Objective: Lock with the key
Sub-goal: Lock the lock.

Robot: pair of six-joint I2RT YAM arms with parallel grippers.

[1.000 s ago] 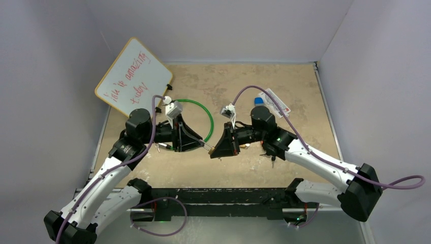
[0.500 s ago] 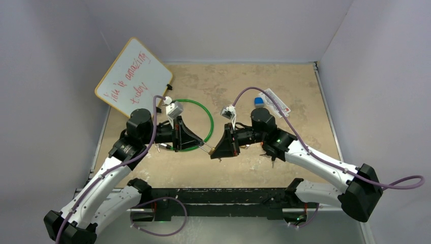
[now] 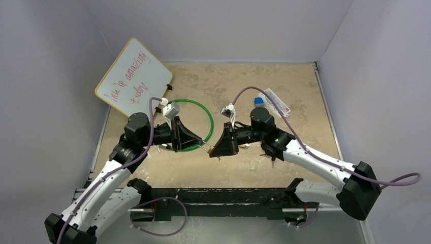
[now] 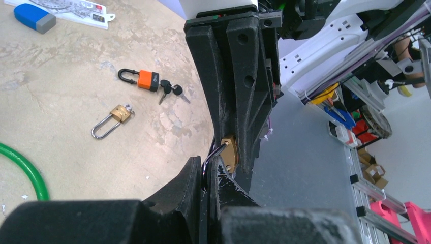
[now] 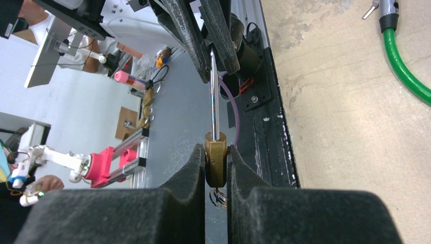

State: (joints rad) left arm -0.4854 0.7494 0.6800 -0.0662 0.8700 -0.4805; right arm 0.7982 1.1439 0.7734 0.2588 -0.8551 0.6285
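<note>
While my right hand [image 5: 216, 152] sits clamped on the body of the brass padlock [image 5: 215, 163], my left hand [image 4: 209, 170] is pinched tight on its steel shackle [image 5: 214, 91], and the lock hangs between them off the desk [image 3: 284, 86]. Beyond that padlock an orange padlock [image 4: 145, 80] lies flat with its keys [image 4: 170, 90]. A second brass lock [image 4: 113, 119] is beside it, and a blue eraser [image 4: 34, 15] lies farthest off.
</note>
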